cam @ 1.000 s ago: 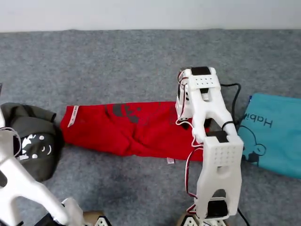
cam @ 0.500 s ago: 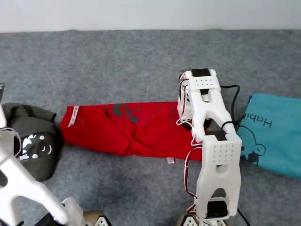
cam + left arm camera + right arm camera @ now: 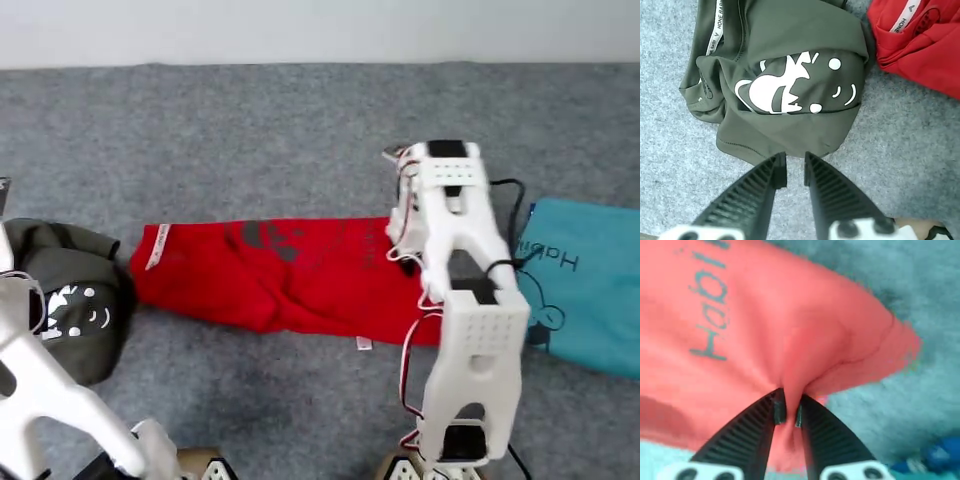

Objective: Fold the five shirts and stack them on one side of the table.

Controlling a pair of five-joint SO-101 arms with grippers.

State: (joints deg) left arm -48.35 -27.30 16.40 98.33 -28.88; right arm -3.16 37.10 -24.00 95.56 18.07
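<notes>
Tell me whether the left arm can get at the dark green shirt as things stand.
Probably yes. The left gripper sits just short of the hem of the dark green shirt, jaws slightly apart, with only bare grey table between them and nothing lying on the shirt.

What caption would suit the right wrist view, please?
Right gripper pinches a raised fold of the red shirt.

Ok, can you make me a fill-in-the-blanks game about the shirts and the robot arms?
The right end effector pinches the ___ shirt.
The left end effector, by the green shirt, holds ___.
The green shirt's picture is ___.
The red shirt lies between the blue shirt and the ___ one.
Missing words: red, nothing, white, green.
</notes>
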